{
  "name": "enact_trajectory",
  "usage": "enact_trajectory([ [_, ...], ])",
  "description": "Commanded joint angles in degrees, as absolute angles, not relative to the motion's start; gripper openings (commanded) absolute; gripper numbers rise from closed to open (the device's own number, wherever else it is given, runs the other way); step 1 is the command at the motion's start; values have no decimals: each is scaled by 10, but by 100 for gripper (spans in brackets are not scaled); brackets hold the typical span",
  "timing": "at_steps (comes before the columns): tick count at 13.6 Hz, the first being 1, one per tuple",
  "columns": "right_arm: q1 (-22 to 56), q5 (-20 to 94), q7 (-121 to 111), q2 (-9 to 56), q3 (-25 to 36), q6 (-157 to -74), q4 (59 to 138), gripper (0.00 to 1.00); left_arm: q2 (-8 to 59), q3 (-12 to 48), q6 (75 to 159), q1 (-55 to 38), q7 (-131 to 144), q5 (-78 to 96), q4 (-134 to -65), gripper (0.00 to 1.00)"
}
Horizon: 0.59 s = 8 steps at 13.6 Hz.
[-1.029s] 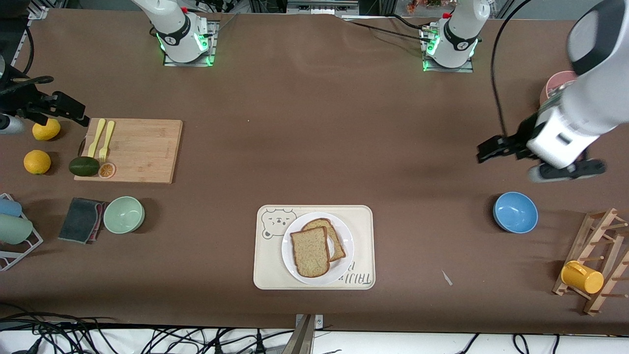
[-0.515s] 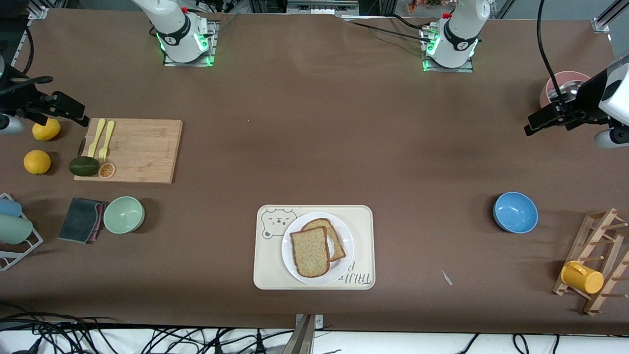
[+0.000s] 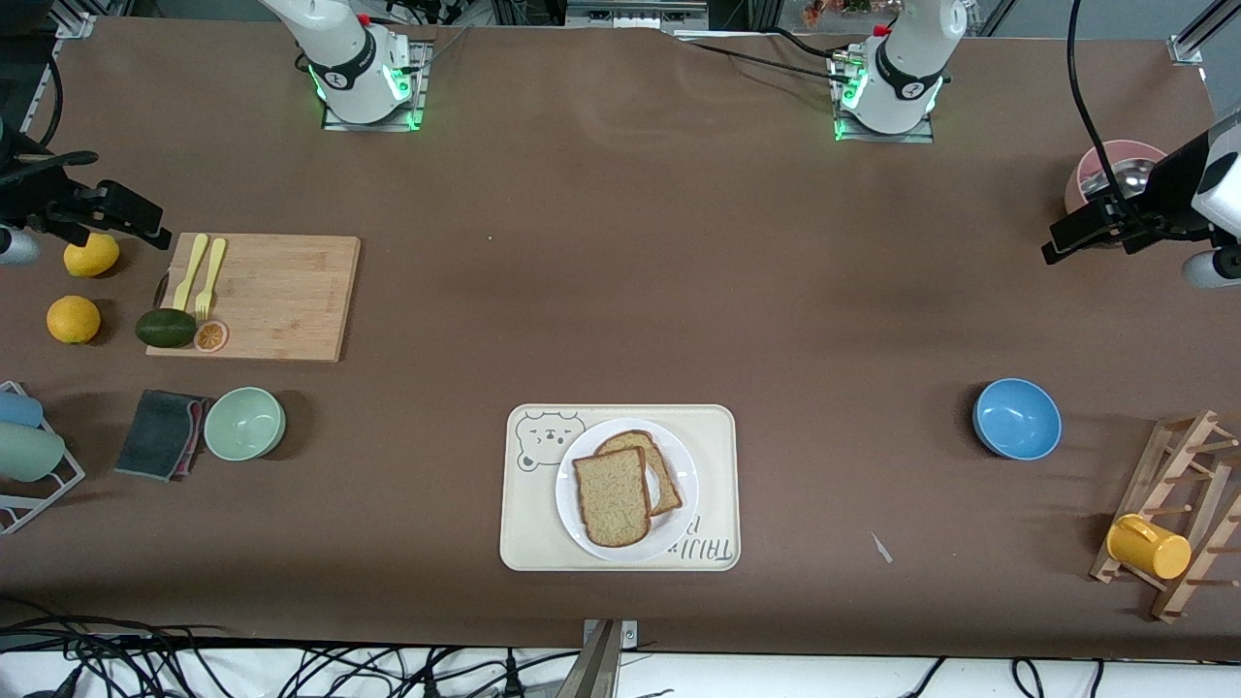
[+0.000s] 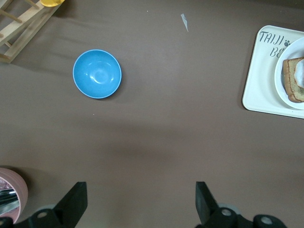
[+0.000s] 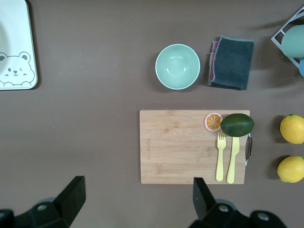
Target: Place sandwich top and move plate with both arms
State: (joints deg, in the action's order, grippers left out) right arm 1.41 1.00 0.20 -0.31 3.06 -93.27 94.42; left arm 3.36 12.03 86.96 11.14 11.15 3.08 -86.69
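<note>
A cutting board point(image 3: 257, 297) sits at ten o'clock with yellow cutlery point(image 3: 200, 274), an avocado point(image 3: 166, 328) and an orange slice point(image 3: 210, 336); a blue bowl point(image 3: 1016, 418) sits at four o'clock.

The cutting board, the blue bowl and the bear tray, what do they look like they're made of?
Cutting board: probably bamboo or pale wood, matte, with fine parallel grain strips. Blue bowl: glossy, with soft highlights inside; plastic or glazed ceramic, cannot tell which. Bear tray: smooth cream surface with printed drawing and rounded corners, likely plastic or melamine.
</note>
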Motion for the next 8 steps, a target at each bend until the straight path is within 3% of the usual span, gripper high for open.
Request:
enact_trajectory([
  [1,6,18,2,-11,25,-931,949,100,18,126,867,119,98,13,-883,100],
  [8,6,18,-3,-11,25,-930,950,100,18,127,867,122,91,13,-883,100],
])
